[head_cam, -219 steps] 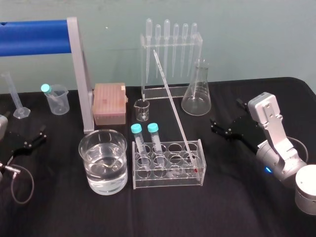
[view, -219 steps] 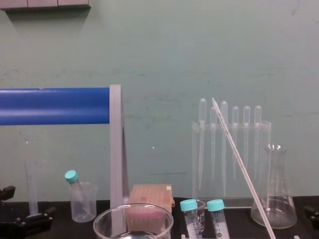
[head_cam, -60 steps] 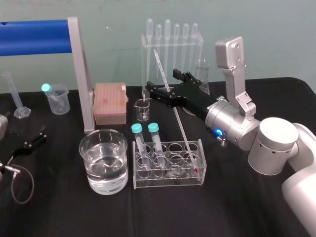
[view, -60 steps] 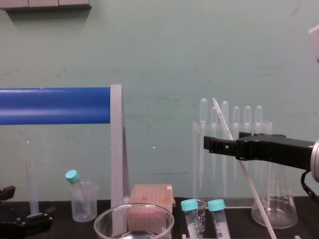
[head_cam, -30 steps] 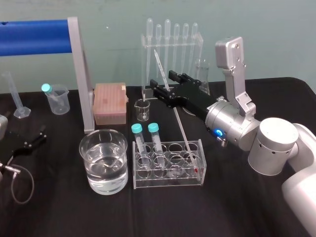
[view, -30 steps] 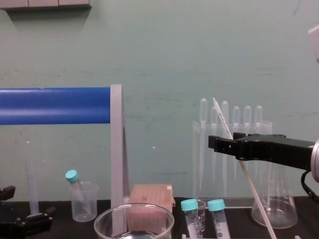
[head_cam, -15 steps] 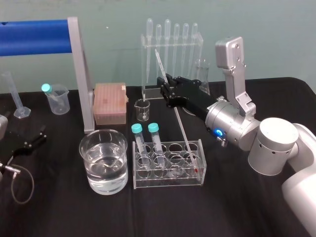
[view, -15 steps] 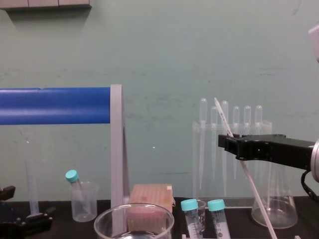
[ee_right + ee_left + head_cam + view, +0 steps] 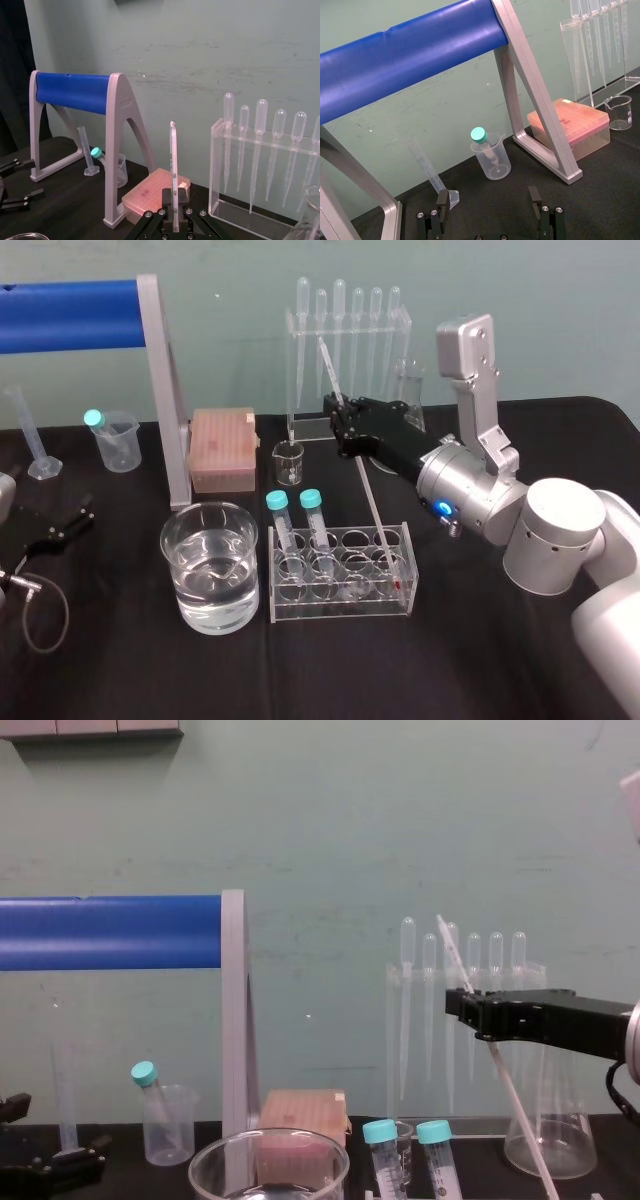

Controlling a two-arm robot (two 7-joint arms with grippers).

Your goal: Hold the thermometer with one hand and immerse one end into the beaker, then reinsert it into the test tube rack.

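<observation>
The right arm's long black end effector (image 9: 338, 427) joins a thick silver cylindrical wrist (image 9: 475, 495) with a glowing blue ring (image 9: 440, 508).

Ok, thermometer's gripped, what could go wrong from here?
The thermometer leans with its lower end in the test tube rack; lifting off that line could lever the glass. The right tool grips high, so the tail might clip the teal-capped tubes towards the beaker. The left tool lies parked at the left.
</observation>
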